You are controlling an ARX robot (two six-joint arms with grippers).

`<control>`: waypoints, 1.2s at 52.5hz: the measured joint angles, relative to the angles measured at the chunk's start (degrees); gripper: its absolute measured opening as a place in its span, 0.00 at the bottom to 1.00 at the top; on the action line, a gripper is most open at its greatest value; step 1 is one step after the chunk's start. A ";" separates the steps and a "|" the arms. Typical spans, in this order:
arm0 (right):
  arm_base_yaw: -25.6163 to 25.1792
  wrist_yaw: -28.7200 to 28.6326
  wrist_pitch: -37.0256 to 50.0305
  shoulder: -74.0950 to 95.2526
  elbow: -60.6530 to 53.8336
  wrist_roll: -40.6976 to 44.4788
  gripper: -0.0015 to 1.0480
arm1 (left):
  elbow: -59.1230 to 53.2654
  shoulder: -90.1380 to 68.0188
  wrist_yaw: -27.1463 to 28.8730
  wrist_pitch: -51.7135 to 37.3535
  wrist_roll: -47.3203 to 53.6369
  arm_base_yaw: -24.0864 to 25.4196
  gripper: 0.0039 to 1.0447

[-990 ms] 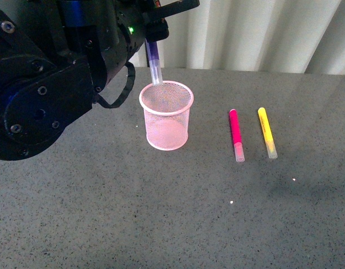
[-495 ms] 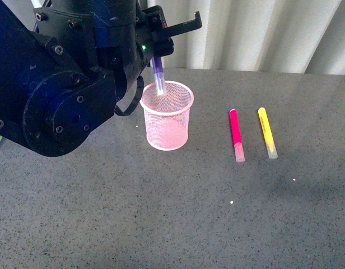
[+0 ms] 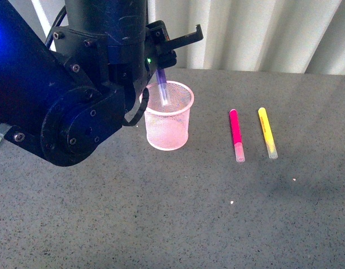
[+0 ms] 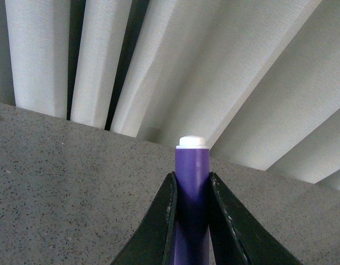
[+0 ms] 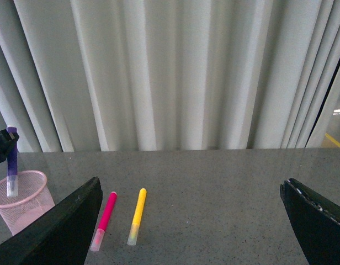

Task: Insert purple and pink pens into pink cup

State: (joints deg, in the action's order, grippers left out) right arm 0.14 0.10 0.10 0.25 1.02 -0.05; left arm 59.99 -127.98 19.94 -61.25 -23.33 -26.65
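Left gripper (image 4: 192,178) clamps the purple pen (image 3: 162,84) near-upright over the pink cup (image 3: 168,131), its clear cap apparently dipping just inside the mesh rim. The cup stands toward the far edge of the grey desk (image 3: 161,218), left of centre. The pink pen (image 3: 236,133) lies flat to its right, well apart, with a yellow marker (image 3: 266,131) just beside it toward the right edge. Right gripper (image 5: 190,185) hangs with jaws spread wide, empty. Any print on the pens is too small to read.
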 joint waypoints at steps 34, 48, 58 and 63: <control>0.00 0.00 0.00 0.00 0.00 0.00 0.93 | -8.02 12.31 -4.76 19.43 -0.76 -0.33 0.95; 0.00 0.02 0.00 0.00 0.00 0.00 0.93 | -17.84 36.28 -16.70 44.59 4.81 5.81 0.94; 0.00 -0.13 0.00 0.00 0.00 0.00 0.93 | -20.31 46.82 -28.74 50.12 -0.94 8.81 0.94; 0.00 -0.11 0.00 0.00 0.00 0.00 0.93 | -20.39 46.23 -29.03 50.23 -1.57 8.76 0.94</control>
State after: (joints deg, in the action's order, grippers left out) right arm 0.14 -0.01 0.10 0.25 1.02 -0.05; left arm 39.59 -81.76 -9.08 -11.03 -24.91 -17.89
